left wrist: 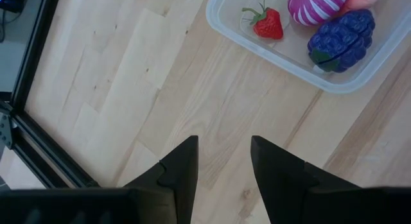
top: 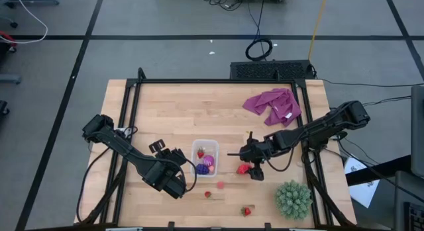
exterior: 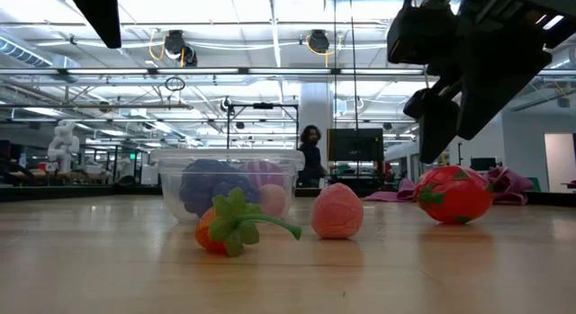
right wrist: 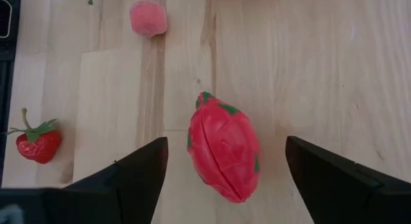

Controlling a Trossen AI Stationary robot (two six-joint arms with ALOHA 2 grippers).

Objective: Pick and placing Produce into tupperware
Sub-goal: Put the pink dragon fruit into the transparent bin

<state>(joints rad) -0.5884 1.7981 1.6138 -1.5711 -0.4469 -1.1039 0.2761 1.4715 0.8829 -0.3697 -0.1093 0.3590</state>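
Tupperware (top: 197,147) sat mid-table holding a strawberry (left wrist: 268,23), a striped purple-pink piece (left wrist: 314,6) and a grape bunch (left wrist: 340,39). Your right gripper (top: 255,170) hung wide open over the larger red piece (right wrist: 223,147) just beside the container — gripping nothing. Your left gripper (left wrist: 223,163) waited nearby, slightly parted, empty. A pink ball (top: 220,185), two loose strawberries (top: 246,210), a spiky green plant (top: 293,198) and a purple cloth (top: 273,106) lay around — in the low view, the container's contents blurred behind its wall.

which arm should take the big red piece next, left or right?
Right. The right gripper hangs directly over the large red piece, jaws open on either side of it. The left gripper sits empty on the far side of the tupperware.
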